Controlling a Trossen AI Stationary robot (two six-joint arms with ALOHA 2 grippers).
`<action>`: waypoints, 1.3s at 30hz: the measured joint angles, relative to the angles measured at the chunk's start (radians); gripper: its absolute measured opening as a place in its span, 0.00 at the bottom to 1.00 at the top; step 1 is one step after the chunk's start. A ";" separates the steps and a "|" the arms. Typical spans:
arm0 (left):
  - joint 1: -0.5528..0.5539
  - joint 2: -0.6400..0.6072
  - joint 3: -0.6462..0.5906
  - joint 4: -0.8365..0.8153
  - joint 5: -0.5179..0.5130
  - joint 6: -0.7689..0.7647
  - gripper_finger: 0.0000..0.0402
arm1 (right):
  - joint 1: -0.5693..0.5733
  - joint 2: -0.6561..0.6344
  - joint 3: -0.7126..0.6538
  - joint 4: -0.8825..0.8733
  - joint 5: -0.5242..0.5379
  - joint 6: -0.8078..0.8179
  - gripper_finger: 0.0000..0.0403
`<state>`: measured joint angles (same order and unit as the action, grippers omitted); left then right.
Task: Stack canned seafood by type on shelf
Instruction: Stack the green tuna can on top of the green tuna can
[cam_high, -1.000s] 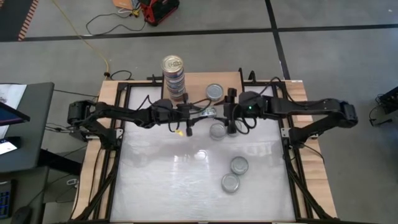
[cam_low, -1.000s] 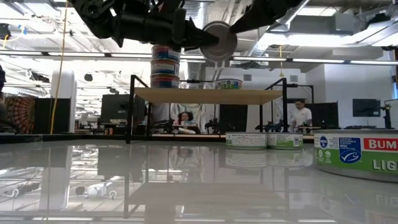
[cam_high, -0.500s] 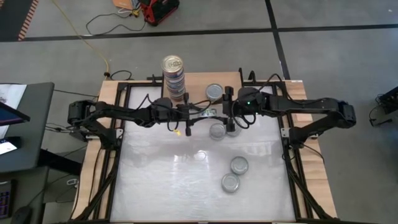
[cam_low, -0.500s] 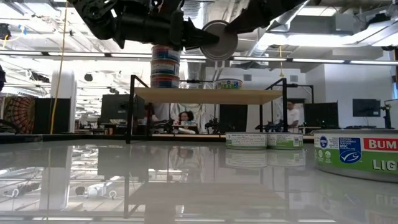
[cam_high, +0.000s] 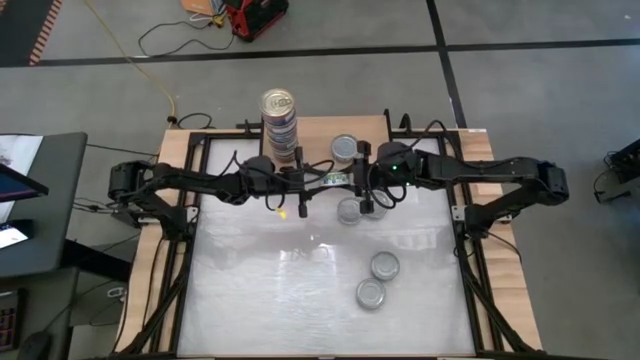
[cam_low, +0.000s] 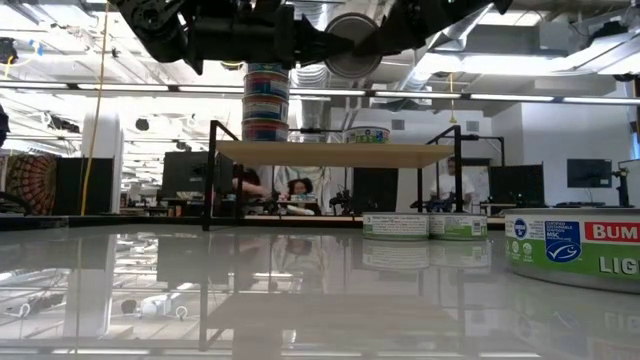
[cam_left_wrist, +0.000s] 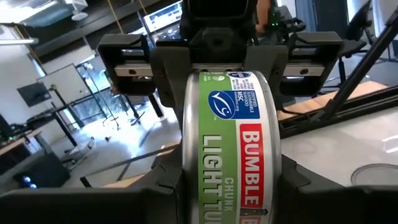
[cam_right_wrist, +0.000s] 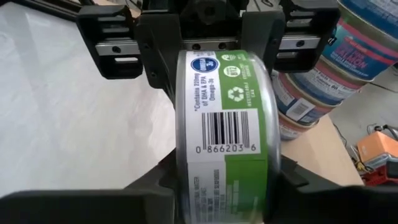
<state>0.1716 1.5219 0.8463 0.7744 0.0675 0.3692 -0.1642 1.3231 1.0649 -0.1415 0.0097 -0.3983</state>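
Mid-handover above the tabletop, both pincers clamp one green-label tin (cam_left_wrist: 227, 149): left pincer (cam_high: 322, 182) at nine o'clock, right pincer (cam_high: 352, 180) at three. Left should release only once right's grip looks firm.

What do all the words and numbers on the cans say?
"BUMBLE", "LIGHT TU", "CHUNK": green can held between both grippers, seen from the left wrist.
"0 866203 6", "Contains 220mg of DHA & EPA Omega-3s": the same can's barcode side in the right wrist view.
"BUM", "LIG", "MSC": can on the table at the low view's right edge.
Stacked cans on the shelf: print too blurred to read.
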 joint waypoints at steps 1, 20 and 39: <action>-0.001 0.000 0.000 -0.002 -0.014 -0.020 0.32 | 0.000 0.000 0.000 -0.003 -0.001 0.008 0.38; -0.051 -0.120 -0.003 -0.231 -0.215 0.020 0.72 | -0.135 0.000 0.118 -0.244 -0.009 0.123 0.38; -0.265 -0.212 -0.326 0.068 -0.311 0.230 0.72 | -0.557 0.042 0.121 -0.279 -0.580 0.630 0.39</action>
<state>-0.0935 1.3094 0.5203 0.8419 -0.2431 0.5988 -0.7211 1.3647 1.1862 -0.4206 -0.5708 0.2318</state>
